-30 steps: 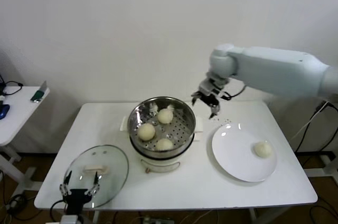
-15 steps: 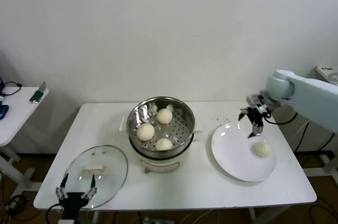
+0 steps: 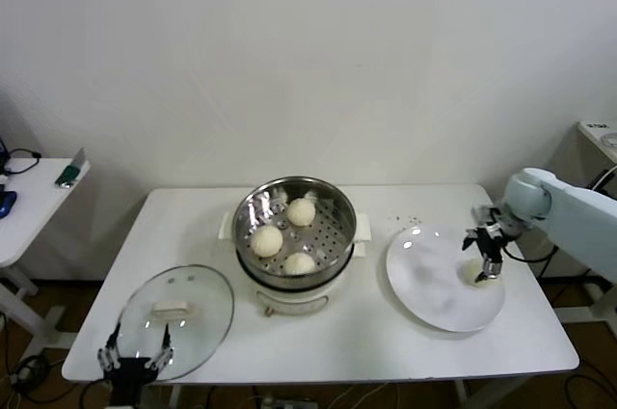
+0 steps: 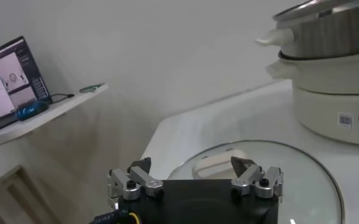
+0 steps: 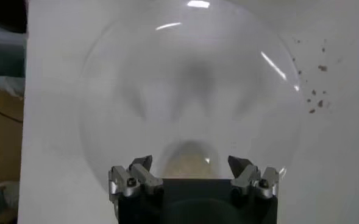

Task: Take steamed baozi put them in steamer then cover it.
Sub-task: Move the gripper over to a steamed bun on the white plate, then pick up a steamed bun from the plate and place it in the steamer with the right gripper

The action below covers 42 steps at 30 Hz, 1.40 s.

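Three steamed baozi [image 3: 267,240] lie on the perforated tray of the steel steamer [image 3: 339,219] at the table's middle. A fourth baozi [image 3: 471,275] rests on the white plate [image 3: 429,284] to the right. My right gripper [image 3: 485,255] hangs open just over it; in the right wrist view that baozi [image 5: 190,159] sits between the spread fingertips [image 5: 144,162] of the right gripper [image 5: 190,163]. The glass cover [image 3: 175,317] lies flat at the front left. My left gripper [image 3: 135,356] waits open at its near edge, with the cover's handle [image 4: 213,167] ahead of the left gripper [image 4: 191,164].
A few dark crumbs [image 3: 413,223] dot the table behind the plate. A small side table [image 3: 39,192] with a laptop [image 4: 11,76] stands off to the left. The steamer's cream base [image 4: 331,91] rises just beyond the cover.
My right arm swung from beside the steamer out to the plate and came down over the lone baozi. My left gripper shifted slightly near the table's front edge.
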Each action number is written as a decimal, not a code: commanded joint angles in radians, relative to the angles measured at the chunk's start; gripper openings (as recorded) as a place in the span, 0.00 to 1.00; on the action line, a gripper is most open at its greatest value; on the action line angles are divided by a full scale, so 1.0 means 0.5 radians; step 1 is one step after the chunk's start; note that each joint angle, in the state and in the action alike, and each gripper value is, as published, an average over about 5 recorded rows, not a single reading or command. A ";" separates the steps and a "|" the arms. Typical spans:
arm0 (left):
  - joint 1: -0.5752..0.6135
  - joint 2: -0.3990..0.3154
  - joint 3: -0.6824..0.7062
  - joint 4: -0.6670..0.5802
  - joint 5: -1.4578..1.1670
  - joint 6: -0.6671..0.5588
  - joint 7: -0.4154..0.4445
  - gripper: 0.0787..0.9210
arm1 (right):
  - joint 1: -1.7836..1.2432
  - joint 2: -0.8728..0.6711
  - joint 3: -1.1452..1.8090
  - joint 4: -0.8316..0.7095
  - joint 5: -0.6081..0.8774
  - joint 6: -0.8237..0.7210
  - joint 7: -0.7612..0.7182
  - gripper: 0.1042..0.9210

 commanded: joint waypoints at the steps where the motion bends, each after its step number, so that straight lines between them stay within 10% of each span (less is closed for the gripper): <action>1: 0.002 0.000 0.000 0.022 0.005 -0.004 -0.001 0.88 | -0.157 0.082 0.175 -0.246 -0.147 0.025 -0.004 0.88; 42: -0.006 -0.016 0.013 0.058 0.005 -0.016 -0.003 0.88 | 0.178 0.148 -0.190 -0.230 0.135 -0.047 -0.007 0.69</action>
